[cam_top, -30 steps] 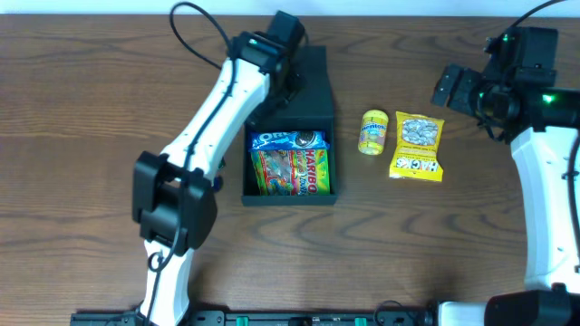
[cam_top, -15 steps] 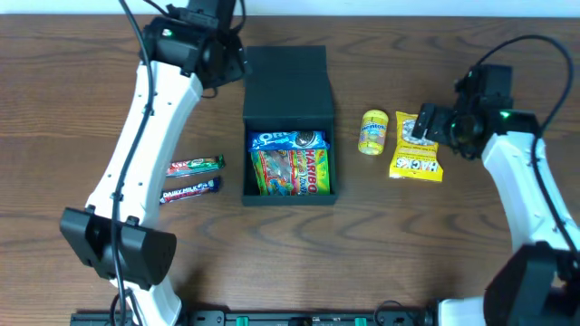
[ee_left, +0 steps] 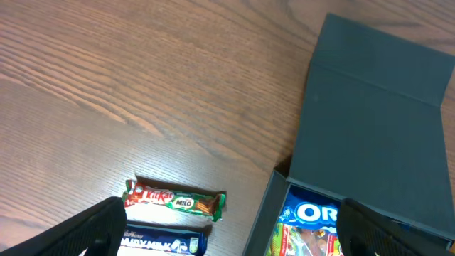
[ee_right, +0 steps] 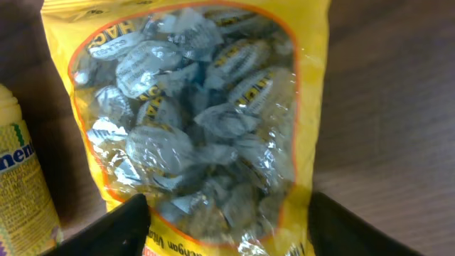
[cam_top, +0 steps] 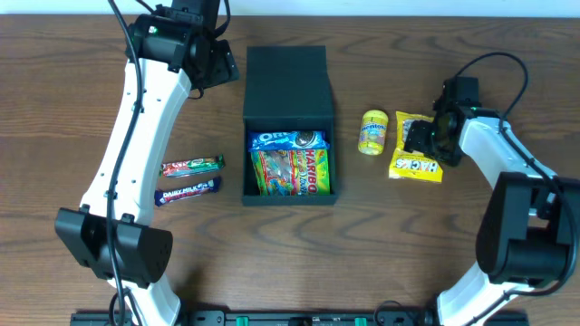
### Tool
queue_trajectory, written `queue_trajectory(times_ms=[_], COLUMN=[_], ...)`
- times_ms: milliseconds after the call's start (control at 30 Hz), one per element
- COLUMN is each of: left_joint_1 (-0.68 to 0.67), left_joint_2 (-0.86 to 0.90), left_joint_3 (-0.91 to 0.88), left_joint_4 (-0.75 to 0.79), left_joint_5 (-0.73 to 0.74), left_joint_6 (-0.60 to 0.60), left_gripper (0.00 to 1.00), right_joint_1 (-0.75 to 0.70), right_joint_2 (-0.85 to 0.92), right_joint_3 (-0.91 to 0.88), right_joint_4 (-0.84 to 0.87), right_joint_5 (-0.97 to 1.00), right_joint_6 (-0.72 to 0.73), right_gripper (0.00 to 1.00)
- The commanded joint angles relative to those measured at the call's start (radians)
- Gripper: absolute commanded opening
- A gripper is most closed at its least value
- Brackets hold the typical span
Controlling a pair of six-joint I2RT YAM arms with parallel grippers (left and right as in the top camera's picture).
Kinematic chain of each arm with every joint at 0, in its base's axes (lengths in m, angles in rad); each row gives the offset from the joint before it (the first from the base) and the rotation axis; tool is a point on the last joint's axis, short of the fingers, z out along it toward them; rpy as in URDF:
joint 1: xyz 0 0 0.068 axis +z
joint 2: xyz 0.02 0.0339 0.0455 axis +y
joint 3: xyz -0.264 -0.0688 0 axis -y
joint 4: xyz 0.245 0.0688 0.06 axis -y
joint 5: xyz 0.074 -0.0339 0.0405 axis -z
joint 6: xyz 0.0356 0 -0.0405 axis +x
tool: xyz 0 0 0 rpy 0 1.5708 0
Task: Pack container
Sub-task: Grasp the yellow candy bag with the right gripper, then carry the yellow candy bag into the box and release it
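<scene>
The dark teal container (cam_top: 286, 119) stands mid-table with its flap lid (cam_top: 286, 81) folded back; it also shows in the left wrist view (ee_left: 370, 142). An Oreo packet (cam_top: 288, 139) and a Haribo bag (cam_top: 292, 171) lie inside. My left gripper (cam_top: 220, 65) is open and empty, high above the table left of the lid. My right gripper (cam_top: 426, 138) is open, its fingers either side of the yellow Hacks candy bag (cam_top: 418, 149), which fills the right wrist view (ee_right: 206, 121). A yellow Mentos tub (cam_top: 373, 132) lies between bag and container.
A KitKat bar (cam_top: 192, 166) and a Dairy Milk bar (cam_top: 188, 190) lie left of the container; both show in the left wrist view, the KitKat (ee_left: 175, 200) above the Dairy Milk (ee_left: 160, 242). The wooden table (cam_top: 72, 109) runs to the far edge.
My left arm swung up and left off the container lid, uncovering the two chocolate bars. My right gripper came down and left onto the Hacks bag.
</scene>
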Motion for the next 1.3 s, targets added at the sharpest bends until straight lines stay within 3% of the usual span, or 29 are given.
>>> queue_trajectory(times_ms=[0, 67, 233, 300, 633, 833, 967, 1267], left_joint_1=[0.002, 0.002, 0.002, 0.002, 0.016, 0.065, 0.109, 0.248], left_joint_2=[-0.002, -0.002, -0.002, -0.002, -0.002, -0.003, -0.005, -0.032], left_joint_3=[0.008, 0.008, 0.008, 0.008, 0.008, 0.008, 0.008, 0.008], left_joint_4=[0.003, 0.003, 0.003, 0.003, 0.01, 0.023, 0.02, 0.016], left_joint_5=[-0.021, -0.021, -0.026, -0.026, -0.026, -0.02, -0.017, 0.142], left_joint_6=[0.018, 0.018, 0.018, 0.018, 0.017, 0.0, -0.002, -0.01], left_gripper=[0.95, 0.95, 0.95, 0.95, 0.95, 0.95, 0.95, 0.95], right_joint_1=[0.006, 0.006, 0.004, 0.004, 0.082, 0.293, 0.449, 0.689], right_joint_2=[0.026, 0.029, 0.027, 0.02, -0.123, -0.196, -0.159, -0.043], right_joint_3=[-0.004, -0.004, 0.024, 0.069, 0.38, 0.38, 0.359, 0.359], right_joint_4=[0.005, 0.003, -0.038, -0.093, -0.373, -0.363, -0.336, -0.188], right_joint_5=[0.011, 0.011, 0.011, 0.011, -0.018, -0.194, -0.203, -0.202], right_joint_6=[0.005, 0.005, 0.005, 0.004, 0.006, 0.043, 0.022, 0.175], right_gripper=[0.51, 0.35, 0.17, 0.01, 0.02, 0.02, 0.02, 0.01])
